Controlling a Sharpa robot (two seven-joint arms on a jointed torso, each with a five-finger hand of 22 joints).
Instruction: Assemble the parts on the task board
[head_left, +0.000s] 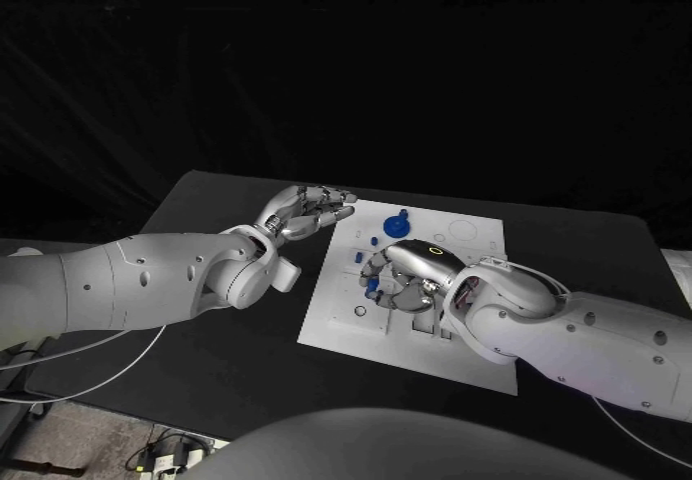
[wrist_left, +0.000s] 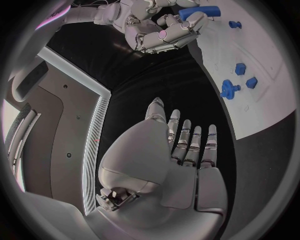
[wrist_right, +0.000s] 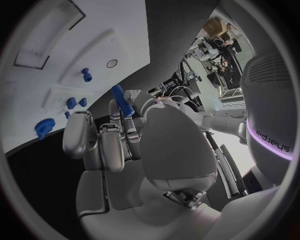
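The white task board (head_left: 469, 235) lies in the middle of the black table. My right hand (head_left: 407, 272) hovers over the board's middle and pinches a long blue bar (wrist_right: 120, 100) between its fingers; the same bar (wrist_left: 199, 11) sticks out of the right hand (wrist_left: 159, 27) in the left wrist view. A round blue part (head_left: 397, 222) sits at the board's far edge, with a small blue part (head_left: 375, 240) next to it. My left hand (head_left: 307, 212) hangs by the board's far left corner, its fingers (wrist_left: 187, 137) stretched out and holding nothing.
More small blue parts (wrist_left: 240, 68) (wrist_left: 251, 82) and a blue spool-like part (wrist_left: 230, 91) rest on the board. A small ring (head_left: 359, 311) lies near the board's left edge. Bare black table (head_left: 216, 200) surrounds the board.
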